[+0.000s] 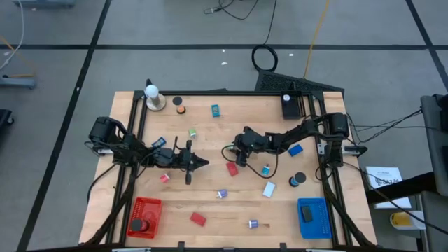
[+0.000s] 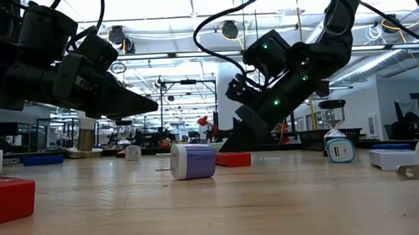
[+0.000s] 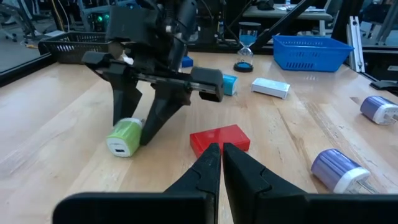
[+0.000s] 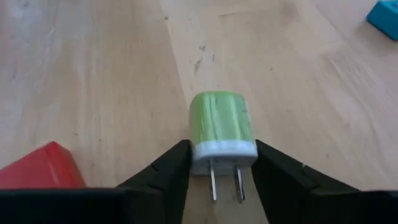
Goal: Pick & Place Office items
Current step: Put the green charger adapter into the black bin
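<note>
While the left gripper (image 1: 203, 163) hangs over mid-table with its jaws pressed together on nothing, the right gripper (image 4: 214, 168) is down at the table centre, its fingers closed against both sides of a green charger plug (image 4: 222, 132) that lies on the wood. A red block (image 3: 219, 139) lies just beside that plug. At the near edge, the red mesh basket (image 1: 145, 216) holds one dark round piece (image 1: 137, 225), perhaps a black roll. The blue mesh basket (image 1: 313, 218) holds a dark rectangular item. Other office items, including a purple charger (image 2: 193, 161) and a white block (image 1: 269, 189), lie scattered on the table (image 1: 210, 140).
</note>
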You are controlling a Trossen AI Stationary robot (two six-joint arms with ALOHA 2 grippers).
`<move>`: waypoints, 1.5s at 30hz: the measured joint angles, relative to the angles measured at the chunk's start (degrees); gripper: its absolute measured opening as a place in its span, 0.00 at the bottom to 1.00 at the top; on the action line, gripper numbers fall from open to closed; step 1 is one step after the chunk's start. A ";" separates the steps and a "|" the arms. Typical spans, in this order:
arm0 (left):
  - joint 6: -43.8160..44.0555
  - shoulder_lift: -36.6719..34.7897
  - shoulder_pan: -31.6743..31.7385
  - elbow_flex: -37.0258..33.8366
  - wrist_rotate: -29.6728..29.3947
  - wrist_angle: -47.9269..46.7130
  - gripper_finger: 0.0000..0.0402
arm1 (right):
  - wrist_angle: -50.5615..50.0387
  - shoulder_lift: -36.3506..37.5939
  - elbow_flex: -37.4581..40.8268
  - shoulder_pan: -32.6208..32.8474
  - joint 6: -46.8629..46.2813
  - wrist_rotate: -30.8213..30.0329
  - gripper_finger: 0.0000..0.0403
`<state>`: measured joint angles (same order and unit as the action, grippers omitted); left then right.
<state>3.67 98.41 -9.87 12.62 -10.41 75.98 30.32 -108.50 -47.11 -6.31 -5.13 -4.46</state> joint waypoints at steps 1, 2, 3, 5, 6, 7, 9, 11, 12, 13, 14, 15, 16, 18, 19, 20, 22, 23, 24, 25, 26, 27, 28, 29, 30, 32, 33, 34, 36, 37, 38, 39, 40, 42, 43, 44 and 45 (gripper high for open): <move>0.00 0.00 0.00 -0.02 0.00 -0.02 0.06 | 0.22 0.04 0.00 0.02 0.10 0.01 0.34; -0.01 0.00 0.00 -0.02 0.00 -0.01 0.06 | 0.29 0.04 0.00 0.02 0.32 0.04 0.33; -0.01 0.00 -0.02 -0.02 0.00 0.00 0.06 | 0.11 0.04 0.00 0.04 0.42 0.08 0.33; -0.01 0.00 0.00 -0.02 0.00 0.00 0.06 | -0.85 0.51 0.02 0.04 0.44 0.23 0.33; -0.01 0.00 -0.02 -0.02 0.00 0.00 0.06 | -2.74 1.58 0.01 0.04 0.44 0.25 0.33; 0.01 0.00 0.00 -0.02 0.00 0.00 0.06 | -5.75 2.71 -0.35 0.04 0.41 0.23 0.33; -0.01 0.00 -0.01 -0.02 0.00 -0.15 0.06 | -15.63 5.78 -2.84 -0.33 -0.07 0.03 0.33; -0.01 0.00 0.01 -0.02 0.00 -0.26 0.06 | -30.64 9.43 -6.93 -1.13 -1.16 0.02 0.33; -0.06 0.00 0.13 -0.02 0.00 -0.35 0.06 | -37.78 10.60 -10.22 -1.77 -1.90 0.03 0.33; -0.20 0.00 0.19 -0.02 0.02 -0.33 0.06 | -45.00 11.38 -13.77 -2.51 -2.61 0.04 0.33; -0.36 0.00 0.22 -0.02 0.00 -0.02 0.06 | -53.08 11.76 -17.84 -3.37 -3.11 0.04 0.33; -0.36 0.00 0.23 0.01 -0.04 0.24 0.06 | -61.19 11.84 -21.79 -4.31 -3.35 0.06 0.33; -0.38 -0.02 0.27 0.04 -0.04 0.39 0.06 | -68.40 11.57 -25.43 -5.38 -3.61 0.06 0.33; -0.41 -0.02 0.26 0.03 0.01 0.55 0.06 | -79.31 8.44 -32.38 -7.55 -3.86 0.11 0.33; -0.37 -0.02 0.26 0.04 0.08 0.55 0.06 | -83.99 6.65 -35.17 -8.67 -3.88 0.20 0.33; -0.34 -0.02 0.26 0.04 0.14 0.55 0.06 | -88.28 4.88 -37.12 -9.79 -4.09 0.34 0.33; -0.29 -0.02 0.26 0.04 0.33 0.33 0.06 | -95.41 1.37 -39.98 -11.77 -4.09 0.23 0.33; -0.29 -0.02 0.26 0.04 0.33 0.19 0.06 | -97.78 -0.40 -41.03 -12.63 -4.01 0.23 0.33; -0.31 -0.02 0.19 0.02 0.35 0.11 0.06 | -99.61 -1.96 -41.62 -13.37 -3.82 0.08 0.33; -0.29 -0.02 0.07 0.02 0.35 0.11 0.06 | -100.74 -3.13 -41.71 -14.02 -3.81 -0.01 0.33; -0.29 -0.02 0.07 0.02 0.37 0.08 0.06 | -101.38 -4.27 -41.77 -14.57 -3.61 0.01 0.33; -0.36 -0.02 0.07 0.02 0.37 0.05 0.06 | -101.69 -5.33 -41.79 -14.99 -3.35 0.08 0.33; -0.38 -0.02 0.07 0.02 0.37 -0.02 0.06 | -102.15 -5.93 -41.79 -15.30 -3.19 0.10 0.33; -0.38 -0.02 0.07 0.02 0.38 -0.02 0.06 | -102.30 -6.28 -41.79 -15.48 -3.10 0.08 0.33; -0.39 -0.02 0.07 0.02 0.41 0.00 0.06 | -102.30 -6.61 -41.83 -15.55 -2.94 0.07 0.33; -0.38 -0.02 0.07 0.02 0.39 -0.02 0.06 | -102.09 -6.90 -41.90 -15.88 -2.55 0.15 0.33; -0.38 -0.02 0.07 0.02 0.40 0.00 0.06 | -102.09 -6.96 -41.90 -16.03 -2.57 0.20 0.33; -0.38 -0.02 0.07 0.04 0.41 0.02 0.06 | -102.18 -6.96 -41.90 -16.16 -2.55 0.21 0.33; -0.34 -0.02 0.07 0.02 0.41 0.03 0.06 | -102.04 -6.93 -41.90 -16.20 -2.61 0.24 0.33; -0.32 -0.02 0.07 0.03 0.43 0.03 0.06 | -101.98 -6.93 -41.90 -16.22 -2.82 0.32 0.33; -0.33 -0.02 0.07 0.02 0.42 0.03 0.06 | -102.00 -6.96 -41.90 -16.26 -3.01 0.96 0.33; -0.31 -0.02 0.07 0.02 0.42 0.03 0.06 | -102.11 -6.96 -41.90 -16.40 -3.06 1.99 0.33; -0.31 -0.02 0.07 0.02 0.42 0.03 0.06 | -102.14 -6.96 -41.90 -16.50 -3.10 3.06 0.33; -0.29 -0.02 0.07 0.02 0.42 0.03 0.06 | -102.08 -6.96 -41.83 -16.60 -3.17 3.25 0.33; -0.29 -0.02 0.07 0.02 0.42 0.05 0.06 | -102.18 -7.42 -41.75 -16.71 -3.17 3.27 0.33; -0.29 -0.02 0.07 0.02 0.42 0.03 0.06 | -102.51 -7.88 -41.75 -16.89 -3.16 3.37 0.33; -0.27 -0.02 0.07 0.03 0.42 0.05 0.06 | -103.05 -8.42 -41.71 -17.02 -3.23 3.53 0.33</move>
<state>3.40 98.39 -9.80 12.65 -10.00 76.03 -72.73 -116.92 -88.82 -23.33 -8.36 -0.93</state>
